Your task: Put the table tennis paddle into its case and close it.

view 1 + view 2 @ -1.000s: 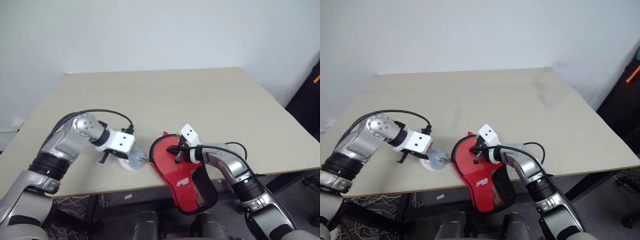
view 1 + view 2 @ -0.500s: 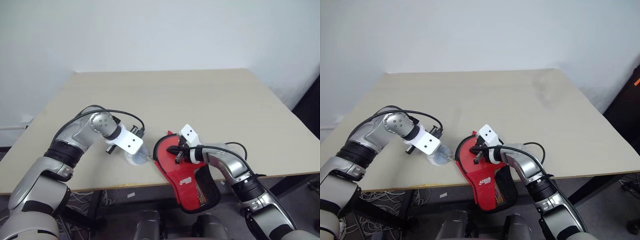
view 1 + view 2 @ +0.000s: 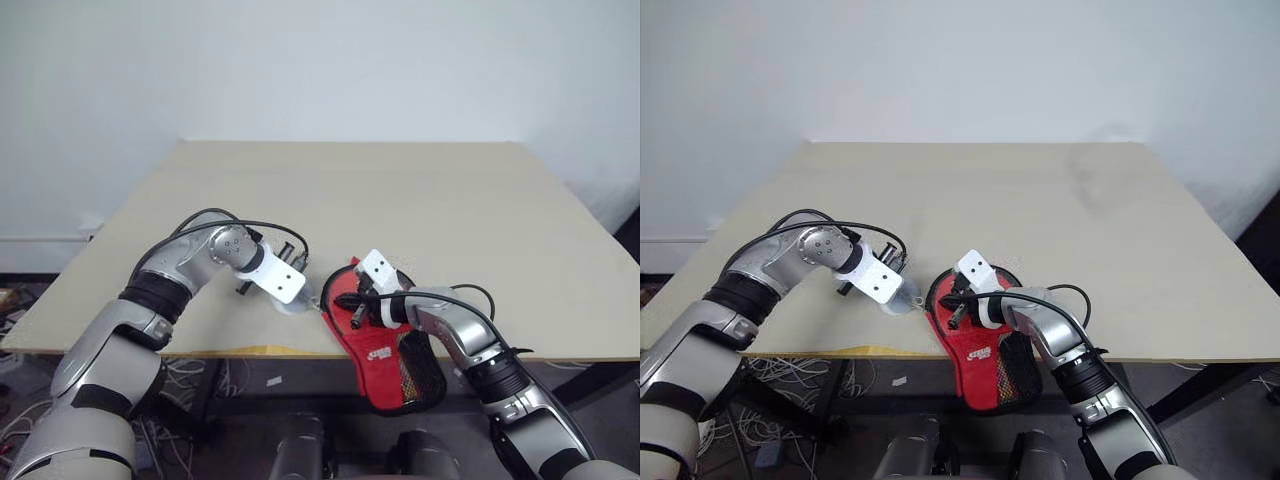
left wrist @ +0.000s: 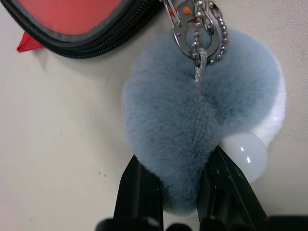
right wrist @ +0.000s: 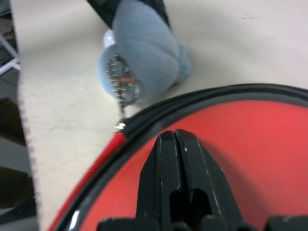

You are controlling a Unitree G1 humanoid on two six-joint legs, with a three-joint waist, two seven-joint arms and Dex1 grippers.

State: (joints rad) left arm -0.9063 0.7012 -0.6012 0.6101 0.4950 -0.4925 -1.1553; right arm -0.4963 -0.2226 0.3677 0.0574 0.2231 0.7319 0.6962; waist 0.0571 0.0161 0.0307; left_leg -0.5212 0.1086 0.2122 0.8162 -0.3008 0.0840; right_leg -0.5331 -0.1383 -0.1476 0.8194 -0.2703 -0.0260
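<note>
Red fabric with a black zipper edge and a black mesh pocket, the paddle-shaped soft case [image 3: 375, 335] lies at the near edge of the pale wooden table [image 3: 420, 200], its narrow end with the white logo hanging over the rim toward you. You cannot make out the table tennis paddle itself; it may be inside the case, but the views do not settle that.

Your right gripper [image 5: 178, 144] rests on the round red face of the case with its two black fingers pressed together and nothing between them.

Just beside the case's left edge sits a fluffy grey-blue pompom charm [image 4: 202, 110] with a small white bead beside it. A silver clasp and ball chain [image 4: 195, 24] link the pompom to the zipper line. Your left gripper [image 4: 180, 187] is clamped on the lower part of that pompom, one black finger on each side of the fur, pointing steeply down at the tabletop. In the head views the left gripper's white wrist housing [image 3: 285, 285] sits close to the case's rim, and a black cable loops over the forearm.
</note>
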